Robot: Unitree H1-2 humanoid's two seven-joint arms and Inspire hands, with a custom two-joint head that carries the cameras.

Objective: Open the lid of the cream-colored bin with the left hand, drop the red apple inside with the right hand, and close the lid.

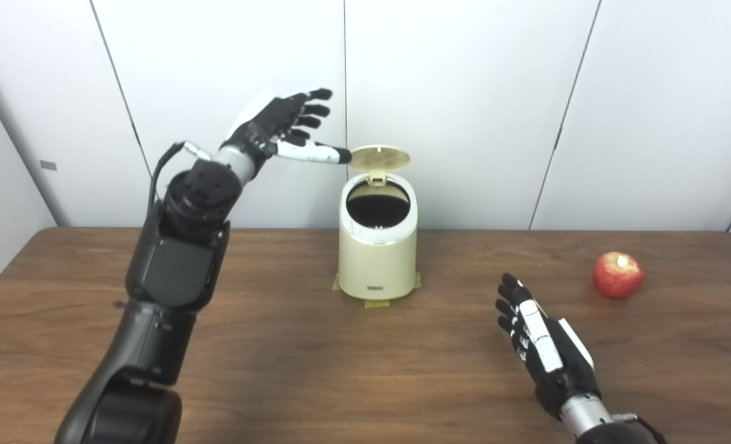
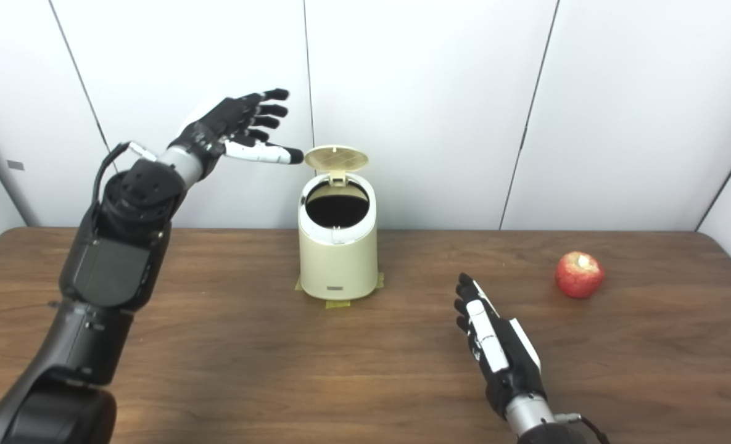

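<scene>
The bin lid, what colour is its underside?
Cream-yellow lid, with a grid pattern; clearest in the left eye view.

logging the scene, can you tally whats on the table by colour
cream: 1, the bin with its lid up
red: 1, the apple
yellowish: 1, tape under the bin
total: 3
</scene>
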